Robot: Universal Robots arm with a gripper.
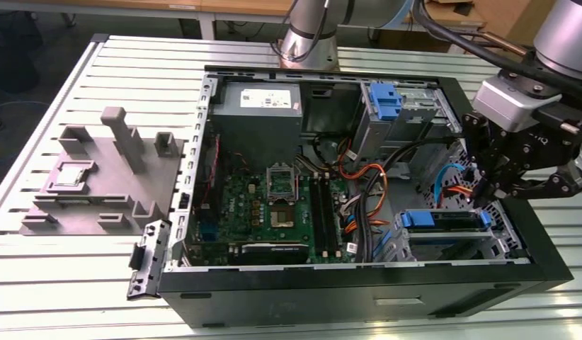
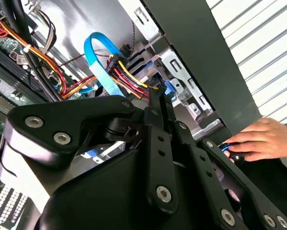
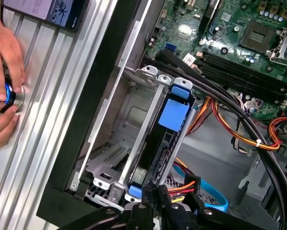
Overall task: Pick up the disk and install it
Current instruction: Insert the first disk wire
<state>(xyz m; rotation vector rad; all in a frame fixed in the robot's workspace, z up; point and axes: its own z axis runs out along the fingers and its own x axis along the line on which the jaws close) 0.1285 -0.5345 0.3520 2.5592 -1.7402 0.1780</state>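
Note:
The disk [image 1: 442,219], in its blue carrier frame, sits inside the metal drive cage [image 3: 133,105] at the exterior view's right end of the open computer case [image 1: 367,283]. In the first wrist view the disk [image 3: 173,115] stands on edge in the cage, its blue tab facing up. My gripper [image 1: 482,200] hangs just over the disk's end nearest the case wall. Its black fingers [image 3: 158,191] lie close together, almost shut, most likely with something thin between them. In the second wrist view the gripper [image 2: 157,91] points into the bay beside the cable plugs.
A person's hand [image 3: 2,72] rests on a blue button device on the slatted table outside the case. Orange, red and blue cables [image 1: 367,191] cross beside the cage. A grey fixture [image 1: 102,177] stands at the exterior view's left. Another blue carrier [image 1: 386,99] sits in the upper bay.

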